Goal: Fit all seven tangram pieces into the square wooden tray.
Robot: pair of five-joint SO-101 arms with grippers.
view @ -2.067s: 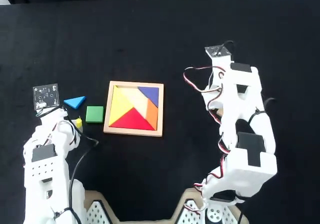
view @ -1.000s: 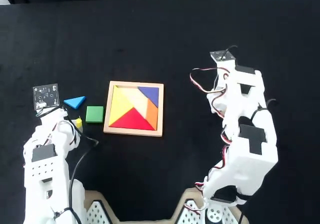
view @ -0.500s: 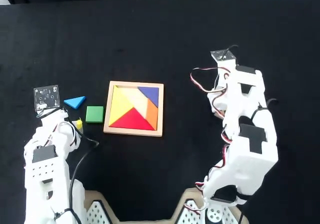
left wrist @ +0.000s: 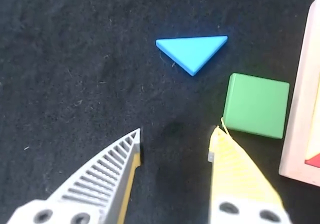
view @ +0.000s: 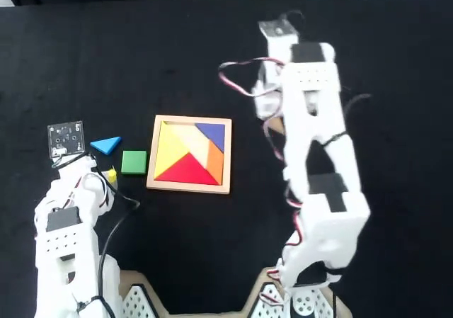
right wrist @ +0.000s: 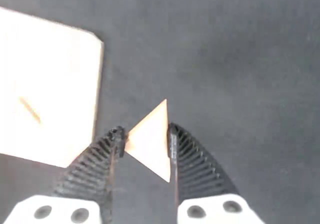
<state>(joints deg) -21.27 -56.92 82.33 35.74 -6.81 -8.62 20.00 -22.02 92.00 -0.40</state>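
Black surface (view: 106,63), tray (view: 189,188) in the middle, green square (left wrist: 256,104) and blue triangle (left wrist: 192,52) just left. Right tool (right wrist: 145,131) pinches a pale triangle (right wrist: 152,149) beside the tray; left tool (left wrist: 176,131) hangs wide, empty. I'd rotate that pale triangle to match the tray's bare wood before lowering.

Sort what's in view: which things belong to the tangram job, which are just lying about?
Job: wooden tray; in it yellow piece, red piece, dark blue piece, orange piece; beside it light blue triangle, green square; small triangle in right gripper; left gripper.
Lying about: black table cover; arm cables.
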